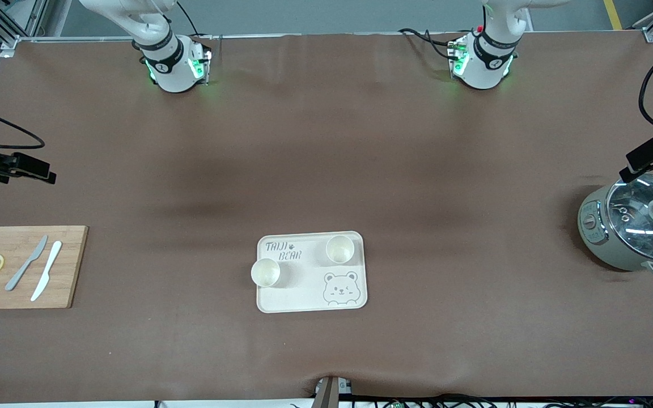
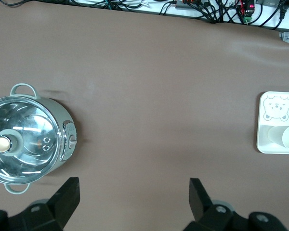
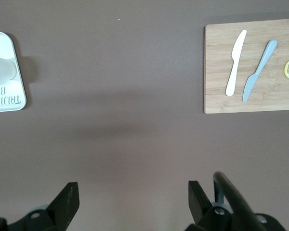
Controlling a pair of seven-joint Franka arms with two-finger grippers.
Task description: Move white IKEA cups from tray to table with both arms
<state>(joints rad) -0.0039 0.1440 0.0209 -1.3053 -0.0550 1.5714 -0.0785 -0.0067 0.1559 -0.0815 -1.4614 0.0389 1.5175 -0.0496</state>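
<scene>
Now both cups (image 1: 265, 272) (image 1: 339, 249) upright on tray (image 1: 304, 294); hands (image 2: 134, 192) (image 3: 132, 195) spread.

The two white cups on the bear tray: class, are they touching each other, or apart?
Apart. The front view shows bare tray between the cup at the tray's edge toward the right arm's end and the other cup, farther from the camera.

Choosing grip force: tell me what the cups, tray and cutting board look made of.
Cups: matte cream-white, probably plastic or ceramic; no glare.
Tray: same matte cream look, printed bear, likely plastic.
Cutting board: wood or bamboo, visible grain strips.
</scene>
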